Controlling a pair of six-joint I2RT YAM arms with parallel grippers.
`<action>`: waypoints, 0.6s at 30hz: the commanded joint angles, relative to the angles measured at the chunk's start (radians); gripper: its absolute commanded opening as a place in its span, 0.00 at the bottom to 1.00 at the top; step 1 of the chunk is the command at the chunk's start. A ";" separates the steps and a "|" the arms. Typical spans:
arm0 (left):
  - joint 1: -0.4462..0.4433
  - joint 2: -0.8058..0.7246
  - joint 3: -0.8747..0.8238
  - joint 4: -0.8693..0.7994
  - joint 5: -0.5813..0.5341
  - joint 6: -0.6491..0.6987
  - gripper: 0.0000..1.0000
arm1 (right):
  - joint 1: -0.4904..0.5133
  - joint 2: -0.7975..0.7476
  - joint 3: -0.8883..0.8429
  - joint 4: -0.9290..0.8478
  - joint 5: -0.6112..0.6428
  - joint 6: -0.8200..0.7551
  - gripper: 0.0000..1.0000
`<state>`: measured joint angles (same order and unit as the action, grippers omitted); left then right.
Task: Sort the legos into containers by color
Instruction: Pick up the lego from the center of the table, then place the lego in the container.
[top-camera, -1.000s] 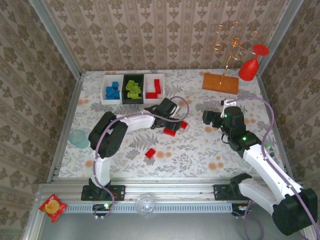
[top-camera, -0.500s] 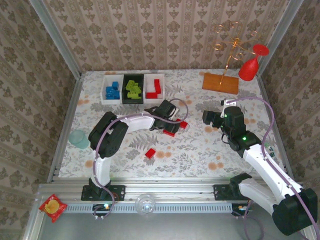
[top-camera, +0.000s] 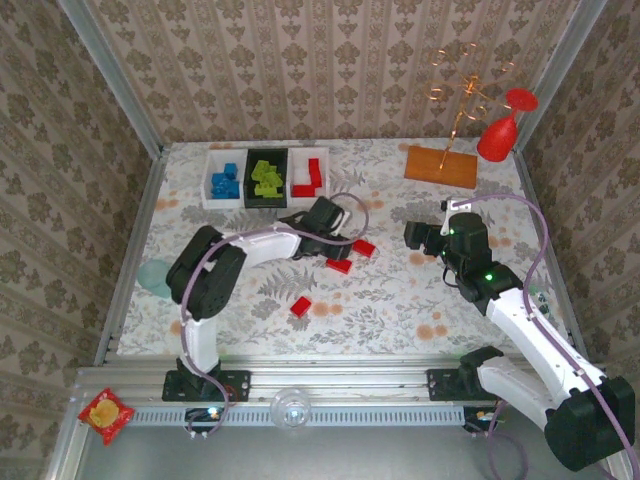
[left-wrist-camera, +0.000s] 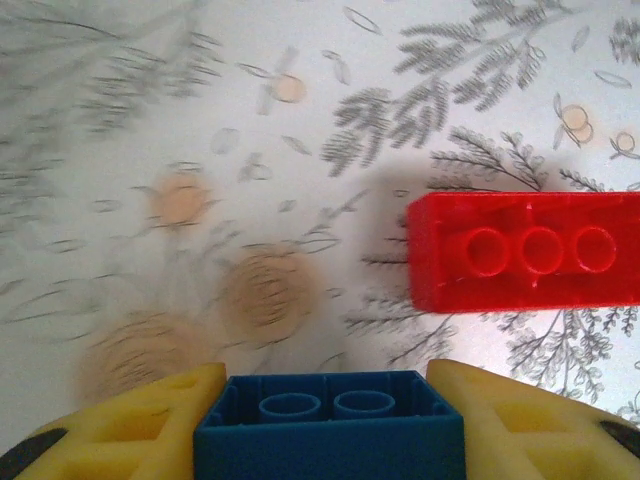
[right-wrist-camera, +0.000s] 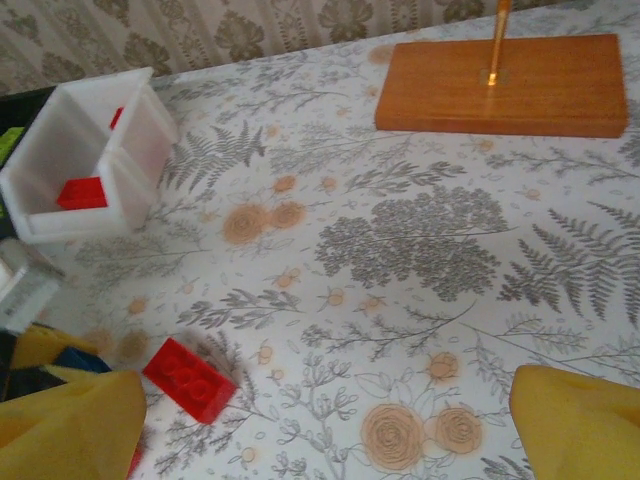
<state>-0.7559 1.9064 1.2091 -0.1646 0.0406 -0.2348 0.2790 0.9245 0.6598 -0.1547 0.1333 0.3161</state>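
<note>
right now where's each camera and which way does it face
top external: above and behind, looking down; left arm and right arm show.
left wrist: facing down at a red brick; left hand clamps a blue brick.
right wrist: low, facing the back wall; open right hand at the bottom.
shared: top and right wrist both see the white red-brick bin.

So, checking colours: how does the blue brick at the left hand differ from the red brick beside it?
The blue brick is pinched between the left hand's yellow fingers; the red brick lies free on the table. Blue shows two underside tubes, red three up to the frame edge. Both sit studs-down.
</note>
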 joint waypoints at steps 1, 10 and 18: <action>0.066 -0.146 -0.056 0.054 -0.050 -0.009 0.45 | 0.014 -0.007 -0.022 0.081 -0.115 -0.013 0.94; 0.427 -0.378 -0.166 0.133 -0.068 -0.034 0.45 | 0.155 0.083 0.011 0.098 -0.052 -0.079 0.94; 0.637 -0.156 0.064 0.148 -0.039 -0.071 0.45 | 0.167 0.088 0.003 0.106 -0.052 -0.077 0.94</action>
<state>-0.1455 1.6814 1.1984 -0.0330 -0.0185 -0.2710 0.4370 1.0138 0.6514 -0.0704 0.0742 0.2592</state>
